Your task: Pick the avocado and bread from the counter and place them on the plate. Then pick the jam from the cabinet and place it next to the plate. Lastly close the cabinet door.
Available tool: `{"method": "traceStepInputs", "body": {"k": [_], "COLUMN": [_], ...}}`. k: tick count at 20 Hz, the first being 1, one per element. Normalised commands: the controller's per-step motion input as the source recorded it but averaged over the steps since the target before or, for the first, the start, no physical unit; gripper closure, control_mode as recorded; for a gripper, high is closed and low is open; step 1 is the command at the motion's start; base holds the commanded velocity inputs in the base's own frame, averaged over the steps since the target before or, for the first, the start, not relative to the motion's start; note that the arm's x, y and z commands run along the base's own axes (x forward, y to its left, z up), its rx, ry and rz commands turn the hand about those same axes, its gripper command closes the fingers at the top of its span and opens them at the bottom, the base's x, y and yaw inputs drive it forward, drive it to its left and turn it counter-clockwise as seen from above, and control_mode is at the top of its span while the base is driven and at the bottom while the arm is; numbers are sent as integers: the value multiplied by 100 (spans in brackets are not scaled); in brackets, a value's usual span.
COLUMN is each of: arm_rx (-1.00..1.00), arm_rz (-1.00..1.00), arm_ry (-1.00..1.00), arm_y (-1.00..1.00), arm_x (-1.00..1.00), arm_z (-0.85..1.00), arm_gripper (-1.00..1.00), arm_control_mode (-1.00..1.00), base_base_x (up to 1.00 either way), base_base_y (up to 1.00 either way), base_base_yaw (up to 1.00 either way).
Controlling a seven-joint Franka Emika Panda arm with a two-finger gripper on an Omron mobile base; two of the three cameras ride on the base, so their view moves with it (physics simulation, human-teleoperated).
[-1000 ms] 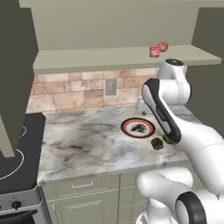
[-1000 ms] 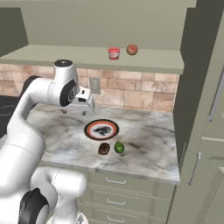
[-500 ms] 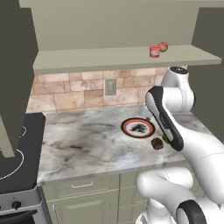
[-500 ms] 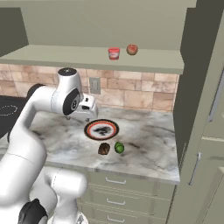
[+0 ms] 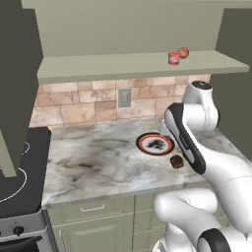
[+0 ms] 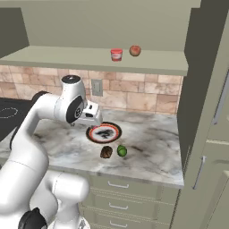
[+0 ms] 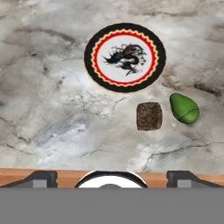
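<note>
The cabinet stands open above the bench, its long shelf running across both base views. The door hangs at the far left of the left base view, swung out toward the camera.

The bench is marbled grey-white stone over beige-olive drawers, with a stone-tile backsplash and a wall outlet behind it. A black stove top adjoins the bench on its left.

The arm reaches over the bench with its wrist above the plate area. The hand hangs above the plate's near-left edge in the right base view, well clear of the bench surface. Its fingertips show only as dark stubs at the bottom corners of the hand view, set wide apart, with nothing between them.

The plate lies flat on the bench, black and red-orange rim, white centre with a dark motif, nothing on it. The bread rests on the bench near the plate's rim, apart from it. The avocado lies just beside the bread, on the side away from the arm, not touching it.

The jam stands upright on the shelf. A reddish ball sits near it, slightly further back.
</note>
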Motion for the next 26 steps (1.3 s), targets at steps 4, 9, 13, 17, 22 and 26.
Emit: {"method": "traceStepInputs", "body": {"k": [4,9,13,17,22,26], "arm_rx": [0,0,0,0,0,0], "arm_rz": [-3,-2,-1,0,0,0], "arm_ry": [7,12,13,12,8,1], "arm_y": [-12,-21,-18,-14,-6,0], "arm_x": [7,13,16,17,12,2], "arm_z": [-16,-16,-15,-14,-19,-24], "arm_gripper": [-100,-100,-100,-100,-100,-100], "arm_control_mode": [-100,-100,-100,-100,-100,-100], "base_base_x": [0,0,0,0,0,0], "base_base_y": [0,0,0,0,0,0], "base_base_yaw": [0,0,0,0,0,0]}}
